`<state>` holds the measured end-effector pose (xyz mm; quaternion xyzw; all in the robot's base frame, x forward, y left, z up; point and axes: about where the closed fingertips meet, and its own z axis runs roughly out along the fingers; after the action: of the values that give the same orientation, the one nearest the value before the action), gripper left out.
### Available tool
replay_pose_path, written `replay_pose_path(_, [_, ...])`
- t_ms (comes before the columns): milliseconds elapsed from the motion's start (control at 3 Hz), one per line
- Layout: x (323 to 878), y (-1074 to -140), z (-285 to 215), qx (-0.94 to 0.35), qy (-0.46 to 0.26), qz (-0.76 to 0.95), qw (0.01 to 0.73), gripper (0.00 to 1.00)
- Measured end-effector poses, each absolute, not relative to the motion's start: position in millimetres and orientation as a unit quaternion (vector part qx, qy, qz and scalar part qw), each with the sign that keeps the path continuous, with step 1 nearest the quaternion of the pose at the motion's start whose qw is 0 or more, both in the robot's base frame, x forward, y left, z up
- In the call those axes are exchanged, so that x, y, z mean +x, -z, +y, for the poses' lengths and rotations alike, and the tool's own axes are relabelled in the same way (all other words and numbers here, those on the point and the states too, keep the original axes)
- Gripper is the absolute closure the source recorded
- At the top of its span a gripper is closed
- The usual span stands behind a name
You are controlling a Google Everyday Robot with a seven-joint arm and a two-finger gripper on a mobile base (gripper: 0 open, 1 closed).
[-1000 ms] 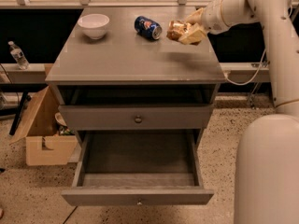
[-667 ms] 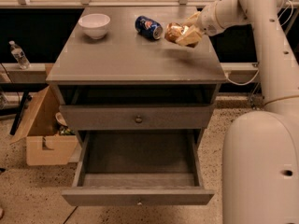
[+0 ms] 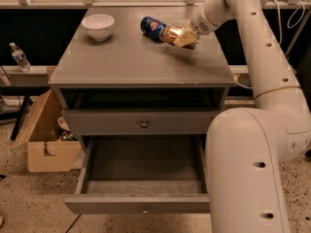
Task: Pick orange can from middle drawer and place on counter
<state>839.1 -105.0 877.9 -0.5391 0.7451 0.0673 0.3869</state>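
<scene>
One camera view, looking down from the front. At 1 o'clock on the counter (image 3: 131,64): orange can (image 3: 172,33), tipped on its side, sitting right between the jaws of the gripper (image 3: 181,38). Jaws wide and opening, letting go of the orange can from its 3 o'clock end. Cannot tell whether resting on the surface or held just above it; dark shadow directly beneath. Just beside the can at its 10 o'clock, touching or nearly so: blue soda can (image 3: 151,27), lying on its side. Reaching in from 2 o'clock: white arm (image 3: 252,57), wrist bent down toward the can. At 11 o'clock of the counter, well apart from the gripper: white bowl (image 3: 98,25), upright. Below the counter edge: upper drawer (image 3: 112,123), shut, round knob mid-front. Under that, toward 6 o'clock: middle drawer (image 3: 97,205), pulled out, small knob on its front. Off at 9 o'clock on the ground: cardboard box (image 3: 46,152), flap open. Above the box, near 10 o'clock: water bottle (image 3: 18,57), upright.
</scene>
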Motion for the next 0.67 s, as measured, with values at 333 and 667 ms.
replay_pose_path(333, [843.5,-876.0,-100.1,-0.533,-0.065,0.752,0.382,0.0])
replay_pose_path(667, [840.3,-881.9,-102.9,-0.532,-0.075,0.746,0.392,0.0])
